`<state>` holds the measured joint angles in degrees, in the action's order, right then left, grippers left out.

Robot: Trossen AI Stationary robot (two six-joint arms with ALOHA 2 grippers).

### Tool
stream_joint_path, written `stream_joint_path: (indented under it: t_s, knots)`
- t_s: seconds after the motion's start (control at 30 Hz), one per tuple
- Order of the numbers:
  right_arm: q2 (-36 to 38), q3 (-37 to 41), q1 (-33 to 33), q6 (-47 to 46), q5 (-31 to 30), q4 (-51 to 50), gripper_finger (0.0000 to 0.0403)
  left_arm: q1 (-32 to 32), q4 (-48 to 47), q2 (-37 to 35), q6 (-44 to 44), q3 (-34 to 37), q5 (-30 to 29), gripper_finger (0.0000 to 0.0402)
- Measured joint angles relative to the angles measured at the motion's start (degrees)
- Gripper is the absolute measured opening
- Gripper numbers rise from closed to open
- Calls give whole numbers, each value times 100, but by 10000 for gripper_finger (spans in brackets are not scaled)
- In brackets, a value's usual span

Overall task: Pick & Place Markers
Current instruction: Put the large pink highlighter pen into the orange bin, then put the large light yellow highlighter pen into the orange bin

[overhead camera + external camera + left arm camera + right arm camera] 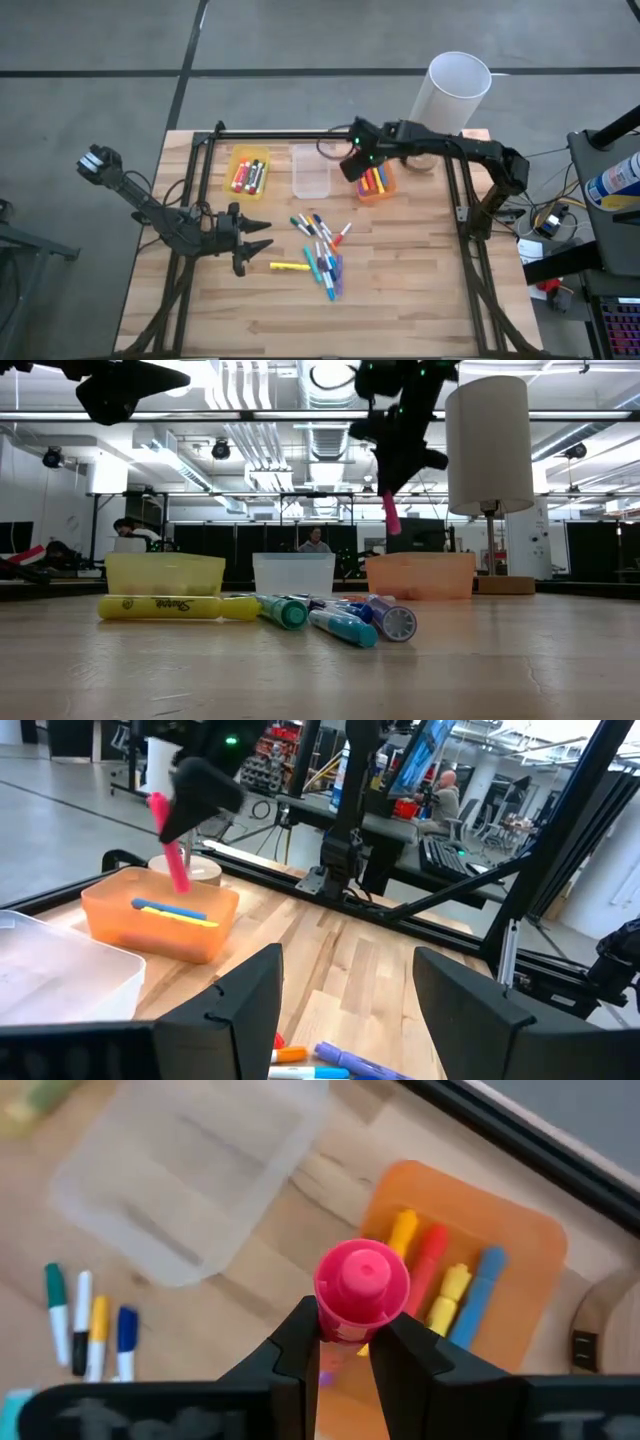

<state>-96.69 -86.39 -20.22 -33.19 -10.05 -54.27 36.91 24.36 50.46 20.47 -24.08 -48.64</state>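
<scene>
You see a pink marker [361, 1292], round cap up, hanging upright above the orange bin [377, 187]; your right tool [340, 1342] clamps its barrel; your left tool [258, 247] hovers half open, empty, near the loose markers [322, 255] on the surface [400, 290].

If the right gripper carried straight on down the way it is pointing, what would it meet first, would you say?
Most likely the orange bin: the right gripper hangs above it, shut on a pink marker pointing down, whose tip would probably reach the markers lying inside first.
</scene>
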Motion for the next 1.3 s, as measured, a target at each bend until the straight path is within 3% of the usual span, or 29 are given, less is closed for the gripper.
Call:
stream_joint_path:
  t_s: [0.27,0.87,1.3]
  knots:
    - [-402,4,-681,25,929,-287,66,0,-46,0,76,0,72,218]
    - [-1324,15,-852,73,860,-564,68,-4,-97,2,146,0,127,218]
    - [-1549,-64,-857,241,846,-533,123,-4,-370,2,262,0,125,218]
